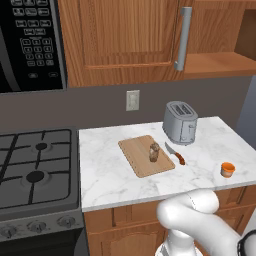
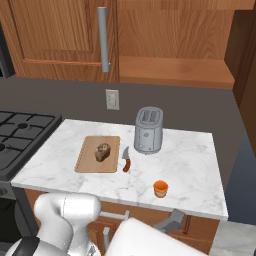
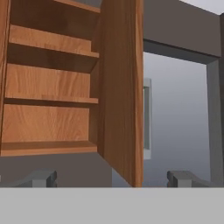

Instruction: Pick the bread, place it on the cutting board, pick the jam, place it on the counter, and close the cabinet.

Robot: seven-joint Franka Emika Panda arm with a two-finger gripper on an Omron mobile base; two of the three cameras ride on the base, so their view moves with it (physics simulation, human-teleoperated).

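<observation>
You see the bread [image 2: 102, 151] lying on the cutting board [image 2: 90, 164] at the bench's [image 2: 190, 165] left — a knife [image 2: 126, 161] just beside the board, a toaster [image 2: 148, 130] behind. The jam [image 2: 160, 188] sits near the front edge. Above, the cabinet [image 2: 165, 45] stands open.

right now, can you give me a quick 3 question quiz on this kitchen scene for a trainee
1. True or false: the bread lies on the cutting board.
2. Where is the jam? A) in the cabinet B) on the counter C) on the stove
3. Fill in: in the hand view, the cabinet door stands ____.

Key: 1 true. 2 B, on the counter, near its front edge. 3 open, with bare shelves showing beside it.
</observation>
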